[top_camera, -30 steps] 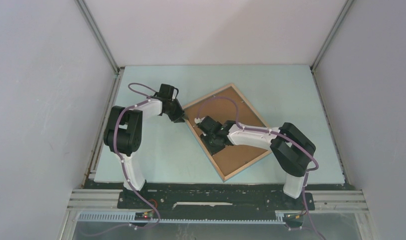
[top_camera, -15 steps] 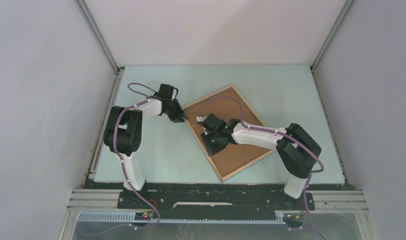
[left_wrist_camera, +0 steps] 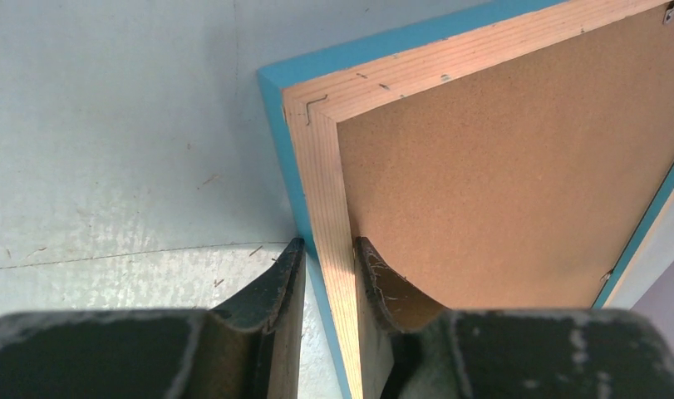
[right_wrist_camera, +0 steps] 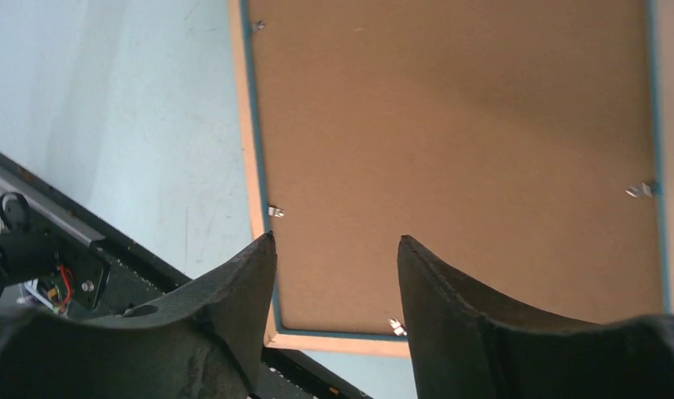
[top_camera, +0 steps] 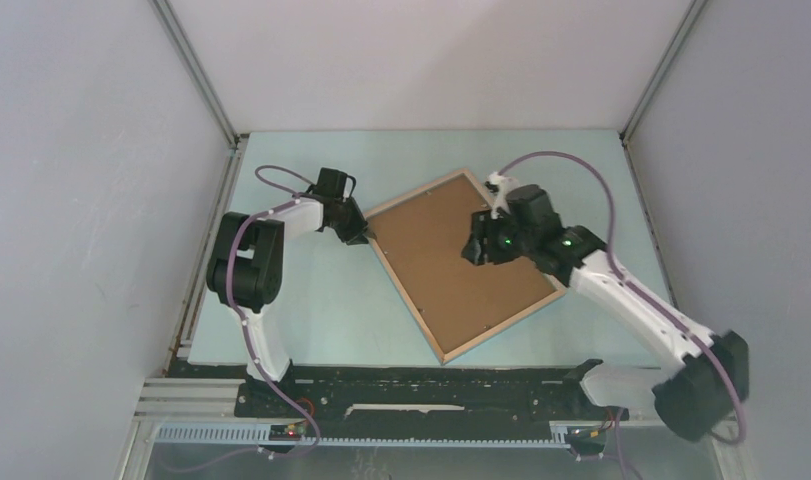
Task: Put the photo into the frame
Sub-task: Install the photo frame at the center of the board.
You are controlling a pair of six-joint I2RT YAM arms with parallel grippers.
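Observation:
The frame (top_camera: 506, 327) lies face down and turned at an angle on the table, light wood back up, with blue edges. A plain brown backing board (top_camera: 446, 270) fills it. The photo is not visible in any view. My left gripper (top_camera: 365, 237) is shut on the frame's left rail near its corner. In the left wrist view the fingers (left_wrist_camera: 280, 283) straddle the wood rail (left_wrist_camera: 317, 158) beside the board (left_wrist_camera: 499, 166). My right gripper (top_camera: 470, 250) is open and empty, raised above the frame's right part. In the right wrist view it (right_wrist_camera: 335, 245) hangs over the board (right_wrist_camera: 458, 141) and rail (right_wrist_camera: 243, 125).
Small metal clips (right_wrist_camera: 275, 211) sit along the frame's inner edge. The pale blue table (top_camera: 311, 310) is closed in by grey walls on three sides. A black mounting rail (top_camera: 431, 385) runs along the near edge, also seen in the right wrist view (right_wrist_camera: 59, 258).
My right gripper has lifted off the backing board's left part and swung up and to the right, with the whole arm turned outward. The left gripper and the frame have stayed put.

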